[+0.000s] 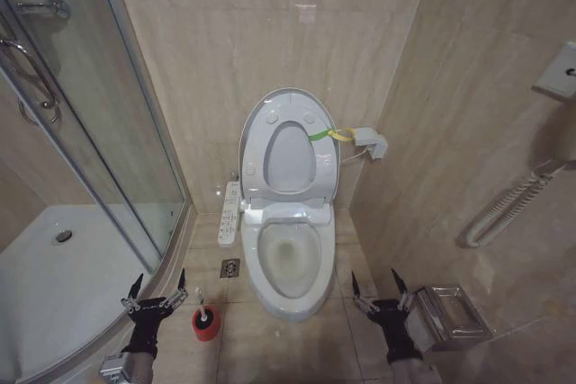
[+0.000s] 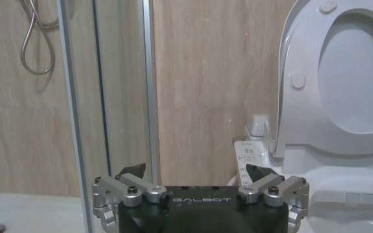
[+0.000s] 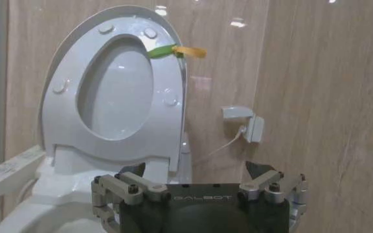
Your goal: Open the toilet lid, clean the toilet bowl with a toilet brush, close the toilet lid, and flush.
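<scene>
The toilet lid point(image 1: 288, 161) point(image 3: 118, 92) point(image 2: 358, 82) stands raised against the back wall, with the white seat ring up in front of it and a green-yellow band point(image 1: 328, 135) at its edge. Below it the toilet bowl point(image 1: 288, 308) lies uncovered. The toilet brush point(image 1: 205, 319) stands in its red cup on the floor, left of the bowl. My left gripper point(image 1: 159, 281) point(image 2: 194, 171) hovers open and holding nothing, just left of the brush. On the bowl's right side my right gripper point(image 1: 373, 278) point(image 3: 193, 169) is open and holds nothing.
A glass shower enclosure point(image 1: 90, 132) with a curved white tray point(image 1: 54, 267) fills the left. A narrow button panel point(image 1: 229, 213) and a floor drain point(image 1: 230, 268) lie left of the toilet. A metal paper holder point(image 1: 445, 317) juts from the right wall, close to my right gripper.
</scene>
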`<state>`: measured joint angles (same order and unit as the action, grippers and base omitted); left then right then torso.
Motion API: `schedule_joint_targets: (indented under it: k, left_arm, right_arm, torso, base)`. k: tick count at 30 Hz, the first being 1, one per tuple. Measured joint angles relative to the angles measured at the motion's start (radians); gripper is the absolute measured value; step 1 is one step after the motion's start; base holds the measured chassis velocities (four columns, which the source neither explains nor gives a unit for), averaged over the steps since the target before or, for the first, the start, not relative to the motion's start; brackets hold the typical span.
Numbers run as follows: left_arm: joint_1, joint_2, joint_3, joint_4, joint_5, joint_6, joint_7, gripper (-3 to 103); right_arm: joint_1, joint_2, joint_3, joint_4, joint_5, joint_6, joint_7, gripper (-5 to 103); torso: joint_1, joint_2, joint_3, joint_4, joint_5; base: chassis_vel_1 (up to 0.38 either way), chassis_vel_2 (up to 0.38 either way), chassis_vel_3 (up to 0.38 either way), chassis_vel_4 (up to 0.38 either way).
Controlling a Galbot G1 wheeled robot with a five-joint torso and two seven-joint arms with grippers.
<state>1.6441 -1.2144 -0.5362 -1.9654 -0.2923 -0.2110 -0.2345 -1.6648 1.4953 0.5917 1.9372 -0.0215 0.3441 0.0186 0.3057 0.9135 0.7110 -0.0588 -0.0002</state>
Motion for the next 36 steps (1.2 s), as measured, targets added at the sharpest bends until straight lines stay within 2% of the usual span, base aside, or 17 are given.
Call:
schedule_joint_targets:
  k: [6,13,20,29,33,36]
  left_arm:
    - [0.0,0.0,0.0,0.0,0.0,0.0,0.0,100]
    - [0.0,0.0,0.0,0.0,0.0,0.0,0.0,100]
    - [0.0,0.0,0.0,0.0,0.0,0.0,0.0,100]
    - [0.0,0.0,0.0,0.0,0.0,0.0,0.0,100]
    - [0.0,0.0,0.0,0.0,0.0,0.0,0.0,100]
    - [0.0,0.0,0.0,0.0,0.0,0.0,0.0,100]
  right_arm:
    - [0.024,-0.024,-0.018,-0.009,0.01,-0.006,0.007,100]
    - [0.102,-0.053,-0.019,-0.035,0.041,0.02,-0.014,100]
    - [0.137,-0.063,-0.019,-0.051,0.069,0.007,-0.03,100]
    - [0.156,-0.067,-0.022,-0.052,0.071,-0.019,-0.004,100]
    - [0.155,-0.068,-0.021,-0.052,0.081,-0.019,-0.018,100]
    - [0.155,-0.066,-0.017,-0.053,0.095,-0.016,-0.057,100]
  torso:
    - [0.0,0.0,0.0,0.0,0.0001]
    - [0.0,0.0,0.0,0.0004,0.0003]
    - [0.0,0.0,0.0,0.0001,0.0003]
    - [0.0,0.0,0.0,0.0001,0.0003]
    - [0.0,0.0,0.0,0.0001,0.0002]
    - [0.0,0.0,0.0,0.0001,0.0002]
  base:
    - [0.0,0.0,0.0,0.0]
    - [0.0,0.0,0.0,0.0]
    - [0.0,0.0,0.0,0.0]
    - [0.0,0.0,0.0,0.0]
    - [0.0,0.0,0.0,0.0]
    - [0.0,0.0,0.0,0.0]
